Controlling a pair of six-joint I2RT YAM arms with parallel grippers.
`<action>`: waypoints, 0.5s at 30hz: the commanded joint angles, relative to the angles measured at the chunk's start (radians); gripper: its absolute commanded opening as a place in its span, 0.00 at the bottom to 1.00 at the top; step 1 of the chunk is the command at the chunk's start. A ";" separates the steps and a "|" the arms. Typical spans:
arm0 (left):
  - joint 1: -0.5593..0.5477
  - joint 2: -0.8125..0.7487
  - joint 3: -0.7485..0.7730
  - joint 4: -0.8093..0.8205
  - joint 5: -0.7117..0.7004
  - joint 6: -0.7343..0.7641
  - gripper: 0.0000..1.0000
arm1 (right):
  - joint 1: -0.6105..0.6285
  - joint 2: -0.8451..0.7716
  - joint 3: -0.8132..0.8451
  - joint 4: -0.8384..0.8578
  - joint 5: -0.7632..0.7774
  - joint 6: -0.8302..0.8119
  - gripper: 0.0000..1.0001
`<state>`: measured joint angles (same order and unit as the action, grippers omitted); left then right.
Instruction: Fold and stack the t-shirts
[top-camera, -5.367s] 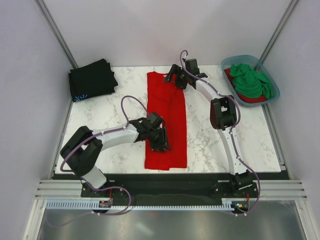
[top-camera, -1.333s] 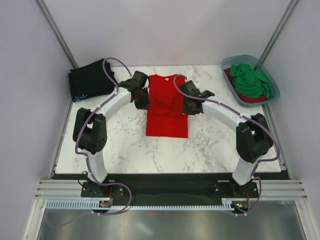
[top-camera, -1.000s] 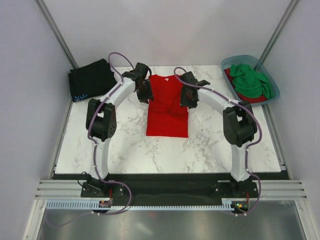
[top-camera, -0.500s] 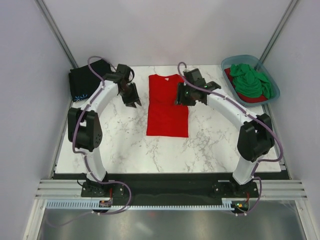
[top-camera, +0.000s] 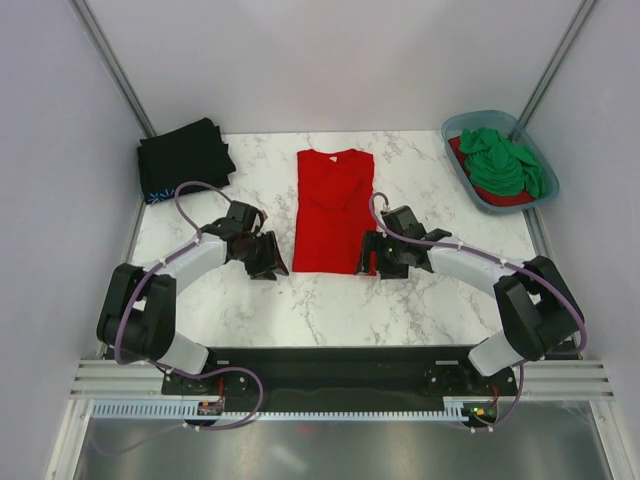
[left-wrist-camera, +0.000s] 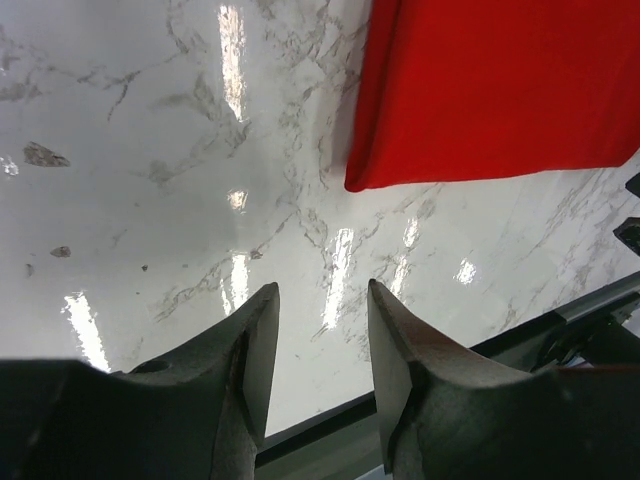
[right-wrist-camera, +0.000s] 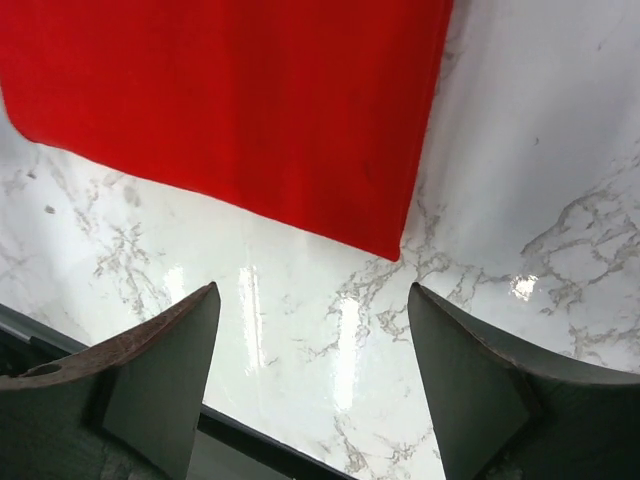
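Bright, even overhead light — white glare streaks on the glossy table (left-wrist-camera: 232, 40); foreground at 6 o'clock blurred.

a white marble table (top-camera: 240, 300) carries a folded red t-shirt (top-camera: 335, 205), a black t-shirt (top-camera: 185, 157) and a blue-grey tub (top-camera: 478, 119).

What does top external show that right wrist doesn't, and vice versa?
Only the top external view shows the folded black t-shirt at the far left corner, the tub holding the green t-shirt at the far right, and the left gripper. Only the right wrist view shows that the right gripper is open, holding nothing. Both show the red t-shirt lying folded on the marble table, its near right corner ahead of the right gripper.
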<state>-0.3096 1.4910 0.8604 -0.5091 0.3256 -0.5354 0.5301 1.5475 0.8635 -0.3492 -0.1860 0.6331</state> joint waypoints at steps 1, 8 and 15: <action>-0.011 -0.032 -0.043 0.173 0.044 -0.060 0.48 | -0.002 -0.055 -0.049 0.118 0.005 0.019 0.84; -0.022 0.000 -0.057 0.230 0.013 -0.083 0.49 | -0.025 -0.001 -0.096 0.194 -0.003 0.014 0.77; -0.023 0.060 -0.051 0.264 0.004 -0.092 0.49 | -0.061 0.039 -0.107 0.226 -0.027 -0.013 0.48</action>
<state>-0.3279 1.5169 0.8017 -0.3000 0.3344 -0.5995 0.4797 1.5692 0.7689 -0.1680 -0.2031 0.6346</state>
